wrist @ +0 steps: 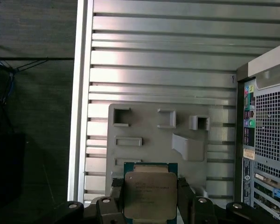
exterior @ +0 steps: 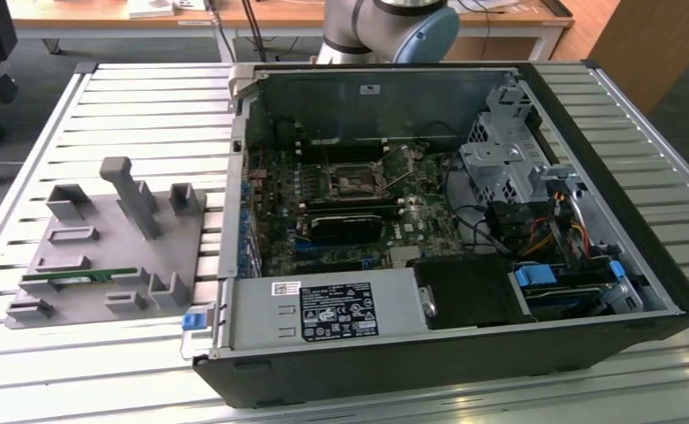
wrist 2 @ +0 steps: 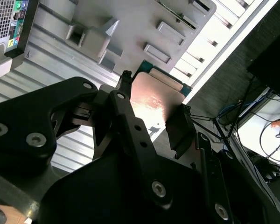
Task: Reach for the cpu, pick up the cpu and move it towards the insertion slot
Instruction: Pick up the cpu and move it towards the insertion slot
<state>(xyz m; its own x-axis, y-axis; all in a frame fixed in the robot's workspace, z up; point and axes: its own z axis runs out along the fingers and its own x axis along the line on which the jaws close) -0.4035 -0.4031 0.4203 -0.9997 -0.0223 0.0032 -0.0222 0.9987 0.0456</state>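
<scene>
The end effector [wrist: 150, 207] is clamped on the cpu [wrist: 150, 191] by two opposite edges, with the gray fixture [wrist: 144, 126] beyond it. Such a thin edge grip could slip if jolted. There is one cpu and one insertion slot [exterior: 352, 182], which lies at 3 o'clock from the fixture in the exterior view.

Bright, soft shadows, cpu [wrist 2: 154, 100] w/ glare
</scene>
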